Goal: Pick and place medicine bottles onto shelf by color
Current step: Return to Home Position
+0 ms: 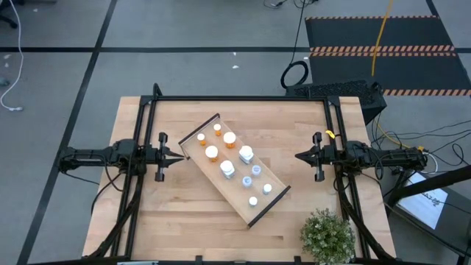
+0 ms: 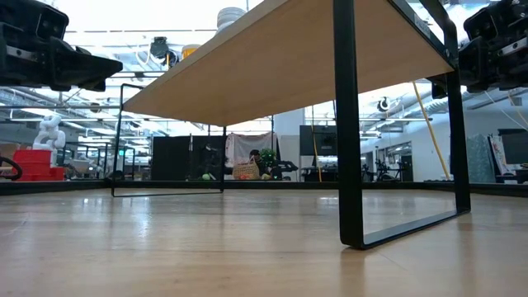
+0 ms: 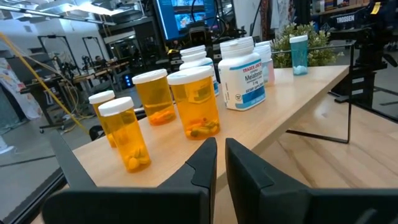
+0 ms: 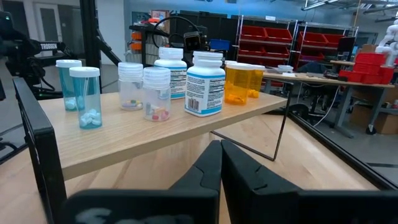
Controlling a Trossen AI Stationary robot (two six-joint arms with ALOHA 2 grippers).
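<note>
High view — left pincer (image 1: pixel 180 156) and right pincer (image 1: pixel 299 157) pressed together, either side of the shelf (image 1: pixel 235 193) of medicine bottles (image 1: pixel 229 170).

I find the long light-wood shelf board (image 4: pixel 155 140) smooth and satin with visible grain, its thin end frames (image 2: pixel 350 124) a matt black metal, and the larger wooden tabletop (image 1: pixel 184 213) beneath it pale, smooth timber with a low sheen. The orange-bodied pill bottles (image 3: pixel 196 106) and pale blue pill bottles (image 4: pixel 85 99) are glossy translucent plastic under smooth white plastic caps (image 3: pixel 149 76), while the opaque white bottles (image 3: pixel 244 68) carry printed paper labels (image 4: pixel 200 93). The dark fingers of the left gripper (image 3: pixel 221 142) and right gripper (image 4: pixel 221 144) read to me as matt moulded plastic, dull in finish.
</note>
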